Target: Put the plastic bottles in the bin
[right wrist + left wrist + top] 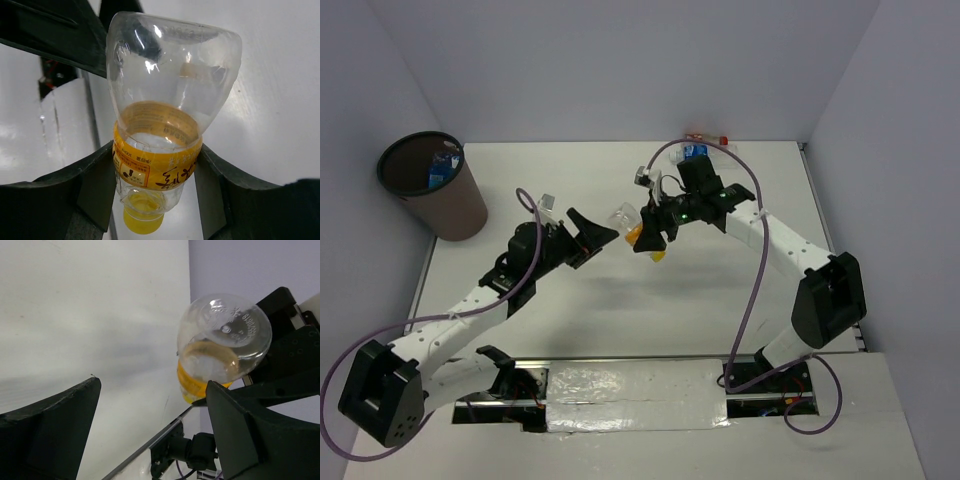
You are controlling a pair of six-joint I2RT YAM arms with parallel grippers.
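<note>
While outstretched leftward, right end effector (156,167) around orange-labelled bottle (170,75).

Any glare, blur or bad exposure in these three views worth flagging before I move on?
Top external: sharp and evenly lit, with only soft shadows under the arms on the table. Left wrist: the tabletop is washed out, there are small glints on the orange-labelled bottle, and the left gripper is near-black. Right wrist: the bottle is crisp with bright glints, and the right gripper is underexposed.

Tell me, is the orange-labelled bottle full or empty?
Empty. The orange-labelled bottle, held by the right gripper, is see-through all the way, with no liquid visible inside.
</note>
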